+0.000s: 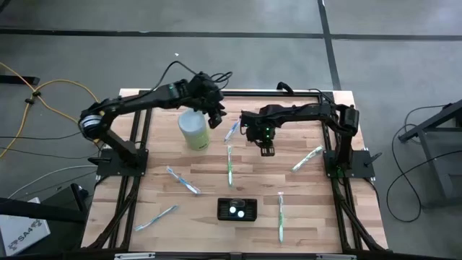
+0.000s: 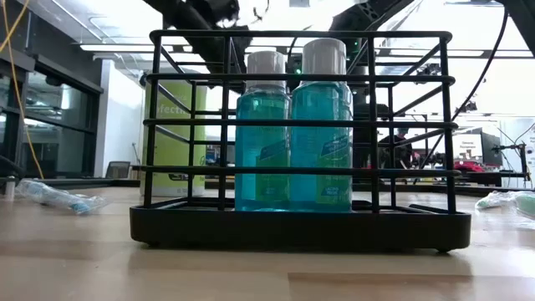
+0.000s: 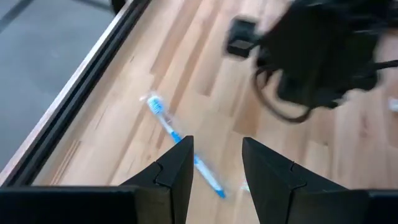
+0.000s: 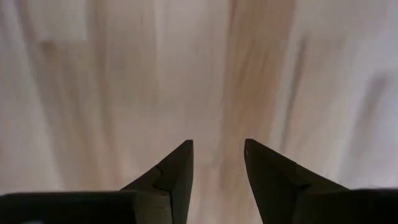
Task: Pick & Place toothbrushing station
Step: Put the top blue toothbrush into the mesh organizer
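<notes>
The toothbrushing station [image 1: 237,209] is a small black holder near the table's front edge; it stands on its flat base. In the low view it is a black wire frame [image 2: 301,226] around two blue bottles with white caps [image 2: 292,142]. My left gripper [image 1: 216,117] hangs open over the far middle of the table, next to a pale green cylinder [image 1: 193,130]; a blue toothbrush [image 3: 180,140] lies on the wood beyond its fingers [image 3: 217,168]. My right gripper [image 1: 266,150] points down, open, over bare wood [image 4: 217,162]. Both are far from the station.
Several toothbrushes lie scattered on the wooden table: one blue [image 1: 231,131], green ones [image 1: 229,167] [image 1: 307,159] [image 1: 280,213], blue ones [image 1: 184,180] [image 1: 155,218]. The green cylinder stands close to my left arm. Black frame rails [image 1: 137,144] run along the table's sides.
</notes>
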### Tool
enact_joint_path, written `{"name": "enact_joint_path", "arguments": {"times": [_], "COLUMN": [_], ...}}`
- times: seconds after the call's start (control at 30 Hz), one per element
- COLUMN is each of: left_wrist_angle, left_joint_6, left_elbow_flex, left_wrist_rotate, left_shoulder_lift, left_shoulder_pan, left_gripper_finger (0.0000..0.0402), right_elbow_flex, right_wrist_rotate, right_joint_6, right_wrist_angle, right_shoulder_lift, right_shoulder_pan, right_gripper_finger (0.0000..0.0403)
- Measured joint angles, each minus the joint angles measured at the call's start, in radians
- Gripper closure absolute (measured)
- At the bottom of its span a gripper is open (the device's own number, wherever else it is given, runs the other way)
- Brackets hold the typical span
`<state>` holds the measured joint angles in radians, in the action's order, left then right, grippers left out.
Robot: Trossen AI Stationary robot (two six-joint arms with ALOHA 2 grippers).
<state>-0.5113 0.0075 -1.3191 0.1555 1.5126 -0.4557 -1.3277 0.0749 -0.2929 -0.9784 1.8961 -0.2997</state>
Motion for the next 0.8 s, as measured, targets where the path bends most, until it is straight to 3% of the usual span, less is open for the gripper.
{"name": "enact_joint_path", "arguments": {"times": [0.2, 0.5, 0.8], "left_wrist_angle": [-0.002, -0.120, -0.104], "left_joint_6": [0.001, 0.038, 0.040], "left_elbow_flex": [-0.074, -0.251, -0.265], "left_wrist_rotate": [-0.057, -0.087, -0.052], "left_shoulder_lift": [0.093, 0.222, 0.337], "left_shoulder_pan": [-0.022, -0.027, -0.057], "left_gripper_finger": [0.0269, 0.0269, 0.0269], "right_elbow_flex": [0.000, 0.000, 0.002], "right_wrist_rotate": [0.123, 0.107, 0.075], "right_joint_6": [0.073, 0.096, 0.090], "right_wrist_angle": [-0.136, -0.249, -0.325], "right_shoulder_lift": [0.000, 0.000, -0.094], "right_shoulder_pan": [-0.047, -0.084, -0.146], "right_gripper_finger": [0.0268, 0.0268, 0.0268]}}
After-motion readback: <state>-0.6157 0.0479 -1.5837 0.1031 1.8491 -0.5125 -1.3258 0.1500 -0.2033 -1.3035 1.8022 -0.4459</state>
